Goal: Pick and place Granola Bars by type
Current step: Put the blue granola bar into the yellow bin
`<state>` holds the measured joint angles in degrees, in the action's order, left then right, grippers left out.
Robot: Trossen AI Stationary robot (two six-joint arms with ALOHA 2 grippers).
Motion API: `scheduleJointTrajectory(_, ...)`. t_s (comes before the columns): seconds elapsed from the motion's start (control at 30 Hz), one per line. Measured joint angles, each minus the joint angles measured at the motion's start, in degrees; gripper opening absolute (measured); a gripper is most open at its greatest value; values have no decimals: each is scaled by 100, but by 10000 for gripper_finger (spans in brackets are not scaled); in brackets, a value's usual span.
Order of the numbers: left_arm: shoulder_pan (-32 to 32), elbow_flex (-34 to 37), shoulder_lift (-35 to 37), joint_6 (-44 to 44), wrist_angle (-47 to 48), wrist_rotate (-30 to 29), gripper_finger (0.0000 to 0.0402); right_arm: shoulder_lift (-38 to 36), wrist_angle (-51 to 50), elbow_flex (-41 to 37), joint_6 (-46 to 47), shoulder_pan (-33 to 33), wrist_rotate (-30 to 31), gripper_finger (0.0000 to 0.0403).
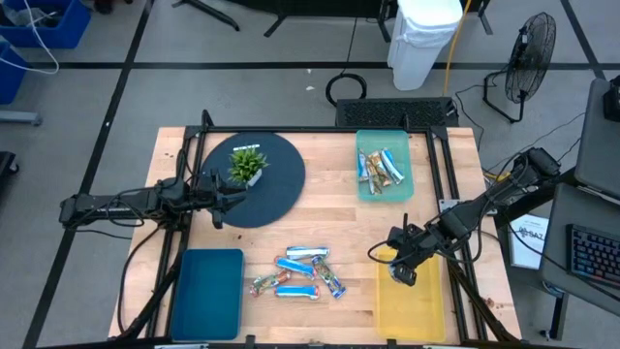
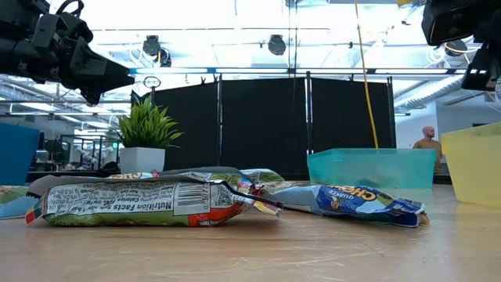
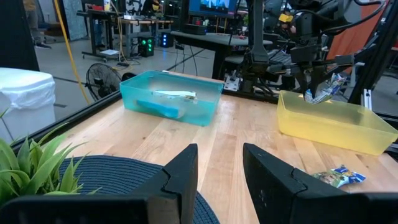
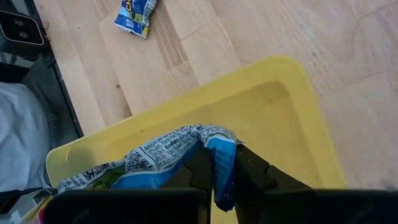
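Overhead, the pale plank table point(image 1: 320, 218) carries three shallow rectangular plastic trays: a teal one point(image 1: 384, 190) near the far right corner holding a few crinkly wrapped bars, a solid blue one point(image 1: 206, 291) at the near left corner, and a translucent yellow one point(image 1: 412, 302) at the near right. The right gripper point(image 1: 400, 274) hangs over the yellow tray's far end, its fingers clamped on a shiny blue-and-white granola bar point(image 4: 180, 155) with printed foil. About six more glossy bars point(image 1: 300, 272) lie loosely heaped at the near middle of the table, between the blue and yellow trays. The left gripper point(image 1: 221, 199), fingers apart and holding nothing, hovers over a round dark mat point(image 1: 273, 189) bearing one small potted plant point(image 1: 247, 166).
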<state>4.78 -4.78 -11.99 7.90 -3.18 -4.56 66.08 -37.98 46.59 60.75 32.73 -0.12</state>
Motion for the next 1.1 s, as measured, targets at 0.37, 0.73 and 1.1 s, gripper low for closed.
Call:
scheduleJointTrajectory(0.37, 0, 0, 1, 0, 0, 0, 131, 0, 0, 0, -7, 0, 0, 25)
scheduleJointTrajectory(0.73, 2, 0, 2, 0, -1, 0, 132, 0, 0, 0, 148, 0, 2, 56)
scheduleJointTrajectory(1.1, -1, 0, 2, -2, 0, 0, 132, -2, 47, 0, 356, -1, 37, 122)
